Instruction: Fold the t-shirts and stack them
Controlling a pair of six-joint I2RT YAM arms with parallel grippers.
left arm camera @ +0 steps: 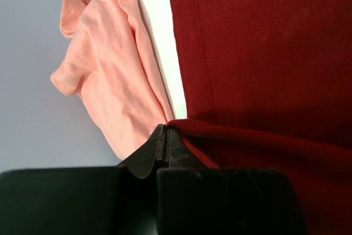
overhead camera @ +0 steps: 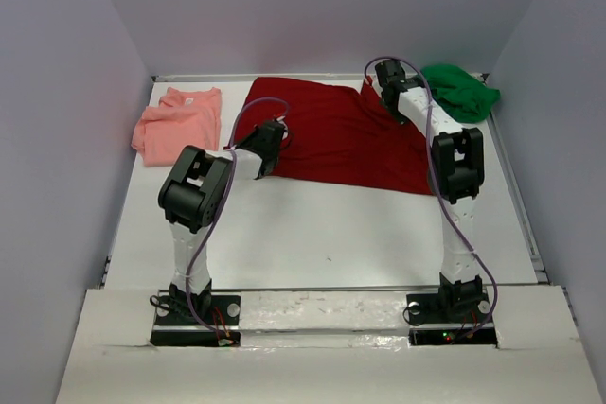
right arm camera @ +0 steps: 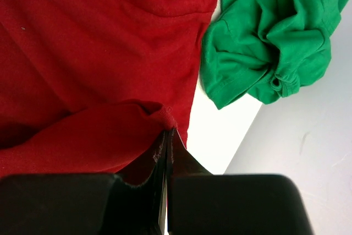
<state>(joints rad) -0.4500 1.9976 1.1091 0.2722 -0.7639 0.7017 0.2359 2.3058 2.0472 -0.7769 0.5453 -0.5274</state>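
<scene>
Overall, one white table [overhead camera: 312,234] fills the view, boxed in by pale walls [overhead camera: 57,92] on three sides, and it carries three t-shirts, one of each colour. Two arms stand at its near edge, the left arm [overhead camera: 194,196] and the right arm [overhead camera: 454,167], and both reach toward the far half.

Largest of the cloths is the single dark red shirt [overhead camera: 341,134]. It lies spread across the middle of the far half, mostly flat, with its left and right edges raised into folds where the fingers take them.

Next comes the one salmon pink shirt [overhead camera: 180,123], lying as a loosely folded, wrinkled heap at the far left, near the red shirt's left edge, with a strip of bare table between them. The one bright green shirt [overhead camera: 459,92] is smaller in view, a crumpled bundle in the far right corner, just beside the red shirt's right edge.

Smallest are the two grippers. The left gripper [left arm camera: 165,131] is clenched on a fold at the left edge of the dark red shirt. The right gripper [right arm camera: 169,134] is likewise pinched tight on a raised fold at that shirt's right edge, close to the green bundle.
</scene>
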